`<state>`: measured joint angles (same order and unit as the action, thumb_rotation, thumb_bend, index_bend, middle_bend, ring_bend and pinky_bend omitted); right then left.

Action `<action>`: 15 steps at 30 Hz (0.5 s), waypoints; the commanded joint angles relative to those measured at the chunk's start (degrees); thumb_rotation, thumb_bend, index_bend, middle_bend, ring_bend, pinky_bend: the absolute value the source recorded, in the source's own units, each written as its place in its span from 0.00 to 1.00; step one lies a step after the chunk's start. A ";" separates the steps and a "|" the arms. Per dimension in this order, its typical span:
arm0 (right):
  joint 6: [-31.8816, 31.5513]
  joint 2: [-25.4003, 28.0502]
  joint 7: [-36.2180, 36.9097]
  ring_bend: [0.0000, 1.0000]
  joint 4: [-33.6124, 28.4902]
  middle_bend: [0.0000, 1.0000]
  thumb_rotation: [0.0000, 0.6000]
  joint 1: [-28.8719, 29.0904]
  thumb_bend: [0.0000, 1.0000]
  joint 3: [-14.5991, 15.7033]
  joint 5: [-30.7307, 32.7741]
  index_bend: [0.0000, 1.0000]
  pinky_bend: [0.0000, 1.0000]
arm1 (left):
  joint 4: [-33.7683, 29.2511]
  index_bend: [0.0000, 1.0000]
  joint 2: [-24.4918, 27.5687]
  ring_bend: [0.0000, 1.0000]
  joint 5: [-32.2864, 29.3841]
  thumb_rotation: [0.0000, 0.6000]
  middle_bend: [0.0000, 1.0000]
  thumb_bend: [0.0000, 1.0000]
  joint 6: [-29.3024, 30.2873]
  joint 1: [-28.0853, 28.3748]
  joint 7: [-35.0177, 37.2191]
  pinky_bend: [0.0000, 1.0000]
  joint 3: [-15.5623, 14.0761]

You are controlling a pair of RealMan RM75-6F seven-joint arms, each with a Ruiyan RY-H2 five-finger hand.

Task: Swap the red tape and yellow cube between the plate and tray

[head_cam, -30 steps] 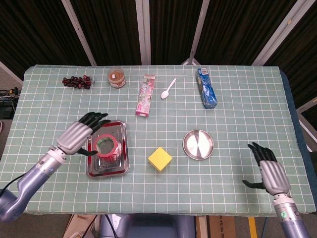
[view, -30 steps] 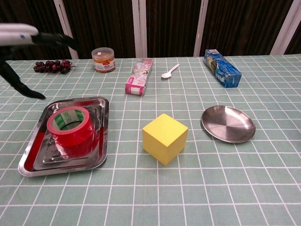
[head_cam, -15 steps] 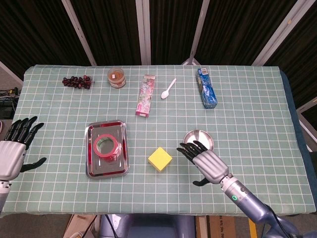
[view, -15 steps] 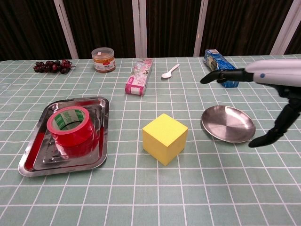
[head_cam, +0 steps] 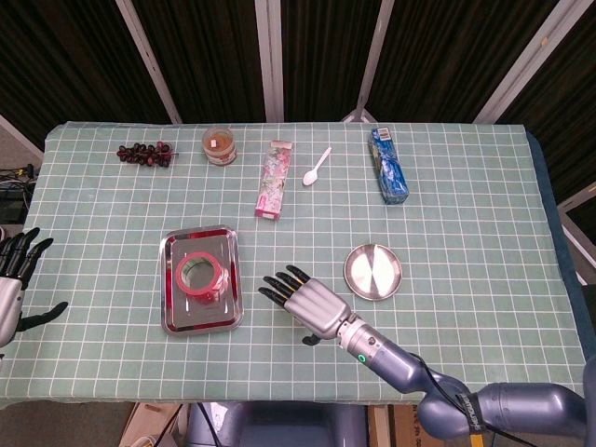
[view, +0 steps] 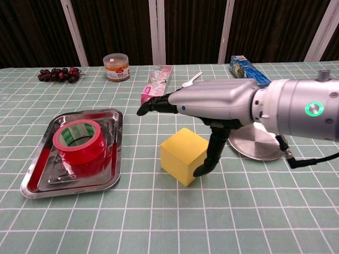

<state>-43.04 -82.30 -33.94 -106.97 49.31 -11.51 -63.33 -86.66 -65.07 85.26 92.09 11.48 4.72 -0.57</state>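
- Resting on the green checked tablecloth (view: 159, 222) between tray and plate, the yellow cube (view: 183, 155) sits flat with one vertical edge turned toward the chest camera; having equal sides, it shows no long axis. In the head view it is hidden under the right hand.
- Red tape (head_cam: 202, 274) (view: 79, 140) lies flat in the steel tray (head_cam: 173, 321) (view: 34, 185), its hole facing up and its round axis vertical; a green inner core shows.
- The tray's long side runs from the near table edge toward the far one.
- Round steel plate (head_cam: 373, 272) (view: 259, 151) lies to the right of the cube, holding nothing, partly covered by the arm in the chest view.
- Right hand (head_cam: 308, 303) (view: 212, 100) hovers palm-down above the cube, fingers (view: 156, 105) extended and slightly spread toward the tray; the thumb hangs down with its tip at the cube's right face, though contact cannot be confirmed. It holds nothing.
- Left hand (head_cam: 9, 279) is at the far left edge of the head view, off the table, fingers spread, holding nothing.
- Along the far side stand a bunch of grapes (head_cam: 146, 153), a jar (head_cam: 219, 144), a pink box (head_cam: 274, 179), a white spoon (head_cam: 318, 166) and a blue box (head_cam: 388, 165).
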 commanded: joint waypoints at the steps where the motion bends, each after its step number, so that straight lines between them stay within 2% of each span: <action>1: 1.34 -2.01 0.92 0.05 2.63 0.00 1.00 1.85 0.13 -0.11 0.60 0.05 0.01 | 0.26 0.12 -0.30 0.00 0.13 1.00 0.00 0.03 0.37 -0.50 -1.08 0.00 0.33; 8: 3.83 -6.15 4.10 0.05 11.10 0.00 1.00 4.98 0.13 0.56 -0.32 0.05 0.01 | -0.98 0.12 -0.87 0.00 -1.40 1.00 0.00 0.04 0.50 -1.70 -7.26 0.00 1.50; 15: 5.41 -6.74 5.85 0.06 16.74 0.00 1.00 6.13 0.13 3.00 -2.45 0.05 0.03 | -1.21 0.12 -0.98 0.00 -2.00 1.00 0.00 0.04 -0.76 -1.88 -7.89 0.00 2.39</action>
<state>-38.00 -88.84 -28.48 -91.09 55.08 -9.16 -65.20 -87.86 -66.03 83.31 91.39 9.61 -3.12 1.77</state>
